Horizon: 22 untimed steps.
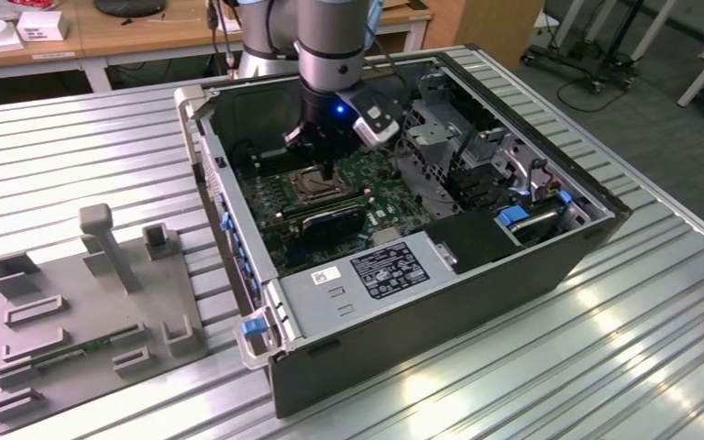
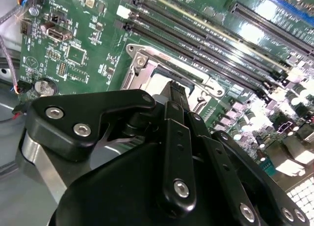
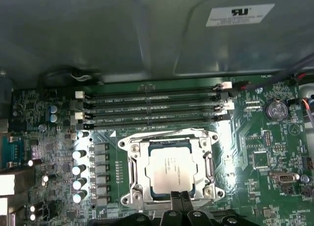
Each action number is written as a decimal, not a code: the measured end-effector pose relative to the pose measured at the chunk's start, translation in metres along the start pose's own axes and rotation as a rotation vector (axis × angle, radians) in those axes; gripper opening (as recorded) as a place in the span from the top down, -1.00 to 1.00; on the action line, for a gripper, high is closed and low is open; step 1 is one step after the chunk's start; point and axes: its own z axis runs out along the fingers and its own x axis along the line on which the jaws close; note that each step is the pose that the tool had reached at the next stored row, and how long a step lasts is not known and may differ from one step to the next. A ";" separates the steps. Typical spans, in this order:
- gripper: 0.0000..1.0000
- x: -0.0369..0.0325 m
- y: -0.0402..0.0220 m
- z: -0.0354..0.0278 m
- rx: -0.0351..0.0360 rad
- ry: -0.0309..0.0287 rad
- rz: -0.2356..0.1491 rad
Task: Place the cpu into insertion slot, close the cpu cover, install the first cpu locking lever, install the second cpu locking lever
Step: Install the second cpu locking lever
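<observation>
The cpu (image 3: pixel 169 171) lies flat in the insertion slot (image 3: pixel 170 173), its bright silvery-white face turned up toward the camera in the first wrist view; it is square, so no long axis shows, and its edges run parallel to the socket's sides. The cpu cover (image 3: pixel 171 140) appears as a silvery frame around the chip, with the chip's face visible through its square window. The socket sits low and centre on the green motherboard (image 3: pixel 255 138), just beside four long black memory slots (image 3: pixel 152 106) whose long axes run parallel to the socket's nearer edge.

In the exterior view the board lies inside an open computer case (image 1: pixel 450 302) at centre frame, resting on a ribbed metal table (image 1: pixel 645 348). A grey fixture plate (image 1: pixel 83 321) with upright blocks lies at lower left, and wooden desks (image 1: pixel 144 37) cross the top.

The arm (image 1: pixel 327 46) descends steeply from the top centre, and the gripper (image 1: pixel 324 170) hangs just above the socket. In both wrist views the black fingers (image 2: pixel 177 96) are drawn close together, with nothing seen between them, at the socket's edge.
</observation>
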 end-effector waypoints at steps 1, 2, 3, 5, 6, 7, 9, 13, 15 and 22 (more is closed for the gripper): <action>0.80 -0.0001 -0.0008 -0.0001 0.0000 0.0000 0.000; 0.80 -0.0001 -0.0015 -0.0001 0.0000 0.0000 0.000; 0.80 -0.0002 -0.0021 -0.0002 0.0000 0.0000 0.000; 0.80 -0.0003 -0.0036 -0.0003 0.0000 0.0000 0.000; 0.80 -0.0004 -0.0044 -0.0003 -0.0001 0.0000 0.000; 0.80 -0.0004 -0.0053 -0.0004 0.0000 0.0000 0.000; 0.80 -0.0006 -0.0070 -0.0005 -0.0001 0.0000 0.000; 0.80 -0.0008 -0.0101 -0.0008 0.0001 0.0001 0.000; 0.80 -0.0009 -0.0113 -0.0009 0.0000 0.0000 0.000; 0.80 -0.0010 -0.0123 -0.0009 0.0002 0.0004 0.000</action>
